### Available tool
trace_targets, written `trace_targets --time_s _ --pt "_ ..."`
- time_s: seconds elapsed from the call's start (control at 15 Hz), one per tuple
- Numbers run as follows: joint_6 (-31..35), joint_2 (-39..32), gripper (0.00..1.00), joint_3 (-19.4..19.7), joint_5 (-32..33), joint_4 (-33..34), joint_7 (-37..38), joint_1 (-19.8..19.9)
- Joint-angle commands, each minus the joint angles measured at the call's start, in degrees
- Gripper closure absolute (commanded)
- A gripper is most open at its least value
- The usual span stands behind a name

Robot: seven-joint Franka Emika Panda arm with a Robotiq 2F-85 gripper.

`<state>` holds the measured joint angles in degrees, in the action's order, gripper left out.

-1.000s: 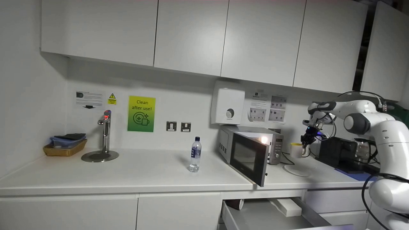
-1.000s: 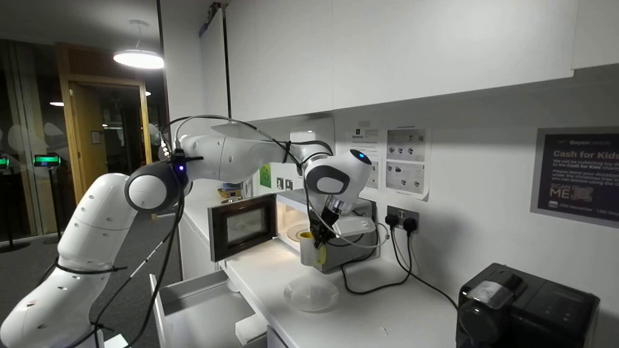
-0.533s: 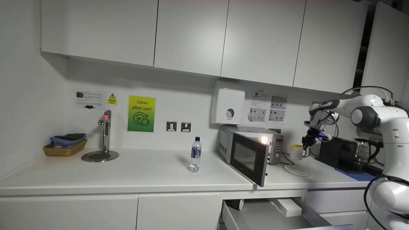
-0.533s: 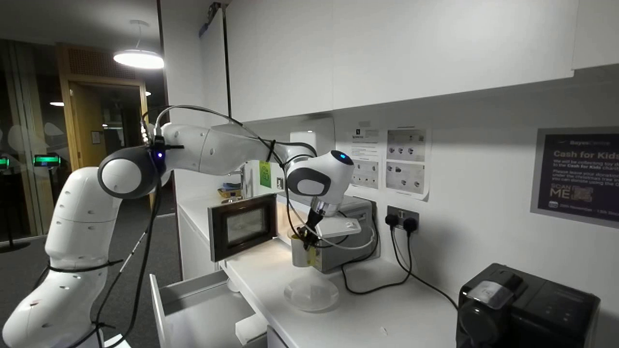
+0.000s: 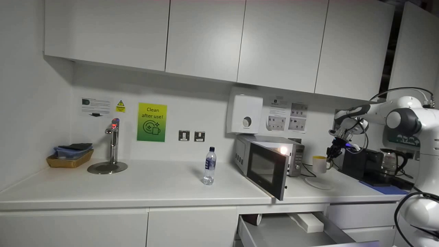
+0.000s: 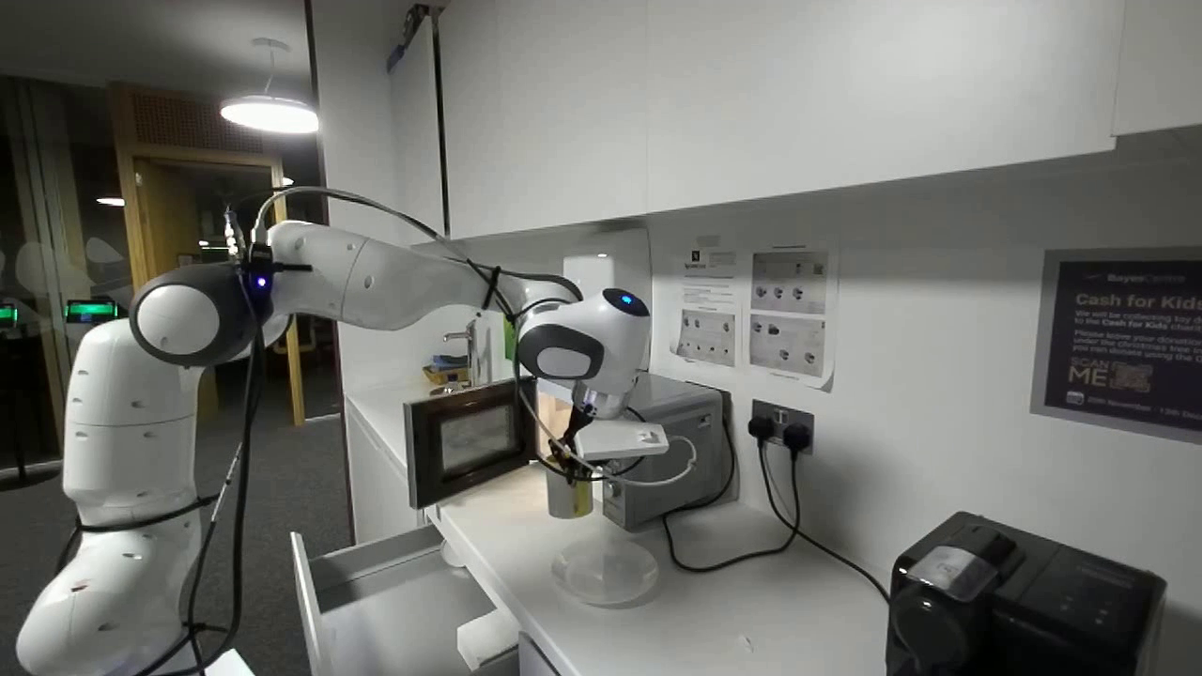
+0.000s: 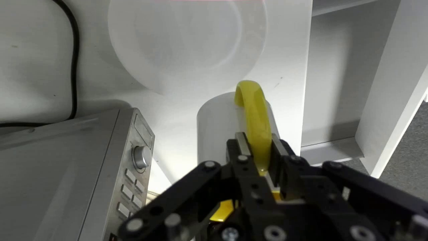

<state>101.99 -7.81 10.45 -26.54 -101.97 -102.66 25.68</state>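
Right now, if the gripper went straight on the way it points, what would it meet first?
The gripper holds the yellow handle of the white mug and points mostly downward, so the held mug would probably meet the pale plate first; depth is unclear.

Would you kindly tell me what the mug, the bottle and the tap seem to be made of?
Mug: probably glazed ceramic, judging by the sheen along its yellow handle; coated metal isn't ruled out.
Bottle: likely clear, smooth plastic, since its walls are see-through.
Tap: apparently polished or chromed metal, given its bright silvery reflections.
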Motion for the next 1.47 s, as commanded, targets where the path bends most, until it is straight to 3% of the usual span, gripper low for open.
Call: trace_targets --time_s 0.0,0.53,1.4 --pt "4.26 6.49 0.96 2.05 -2.80 -7.27 3.45 -2.57" --pt "12.60 12.25 0.96 3.26 -6.16 -16.61 10.67 -5.79" --pt "29.04 18.92 0.96 2.40 -19.59 -29.83 15.74 -11.95"
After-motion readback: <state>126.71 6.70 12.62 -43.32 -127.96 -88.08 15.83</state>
